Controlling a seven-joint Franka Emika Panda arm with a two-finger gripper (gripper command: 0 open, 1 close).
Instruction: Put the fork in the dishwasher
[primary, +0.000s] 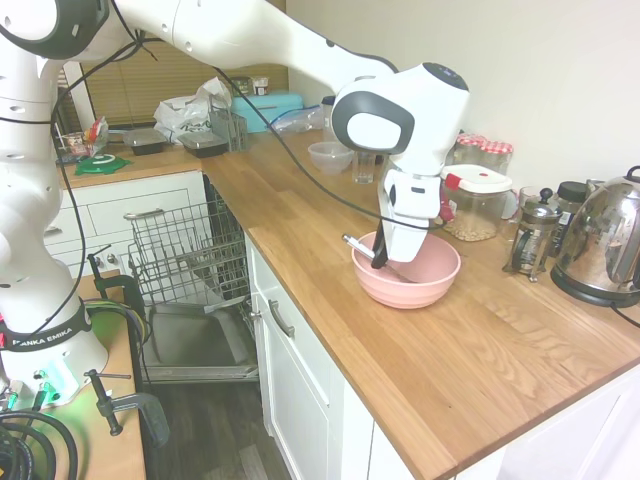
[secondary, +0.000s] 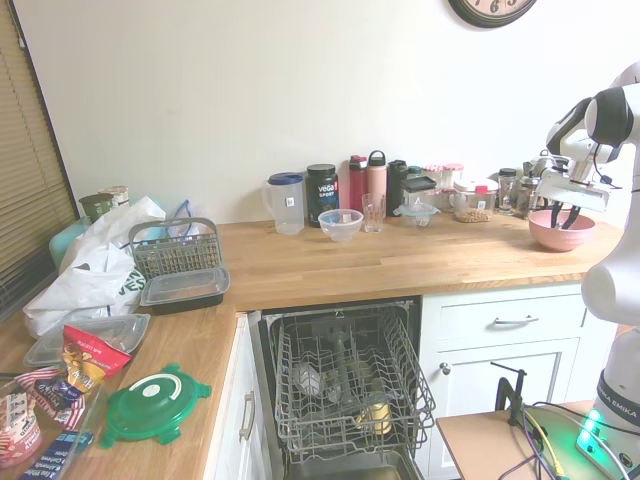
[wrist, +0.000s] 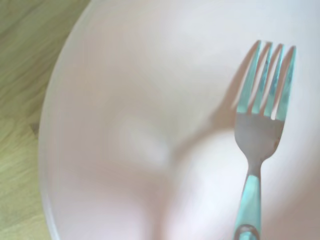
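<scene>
Pink bowl holds the fork; the hand reaches inside, grip state I cannot tell.

We see the dishwasher open under the wooden tabletop, its wire rack pulled out. At far right the claw reaches down into a pink bowl; its fingers are unclear.
</scene>
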